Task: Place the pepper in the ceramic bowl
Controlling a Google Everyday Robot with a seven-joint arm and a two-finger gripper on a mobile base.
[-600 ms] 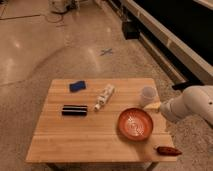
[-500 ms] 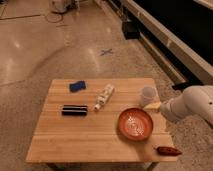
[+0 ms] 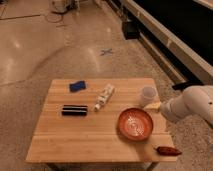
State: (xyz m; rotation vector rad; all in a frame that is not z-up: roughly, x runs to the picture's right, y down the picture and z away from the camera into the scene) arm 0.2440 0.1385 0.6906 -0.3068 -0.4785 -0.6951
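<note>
The pepper (image 3: 167,150) is a small dark red-brown pod lying at the front right edge of the wooden table (image 3: 75,140). The ceramic bowl (image 3: 136,124) is round and orange-red with a pale-speckled inside, and stands just behind and left of the pepper. My white arm (image 3: 192,104) reaches in from the right. The gripper (image 3: 153,106) shows as a pale tip over the table's right edge, between the bowl and a small cup, well behind the pepper.
A small translucent white cup (image 3: 148,94) stands at the back right. A white tube (image 3: 104,96) lies mid-table, a black rectangular bar (image 3: 74,109) to its left, and a blue object (image 3: 77,86) behind that. A dark wall runs along the right.
</note>
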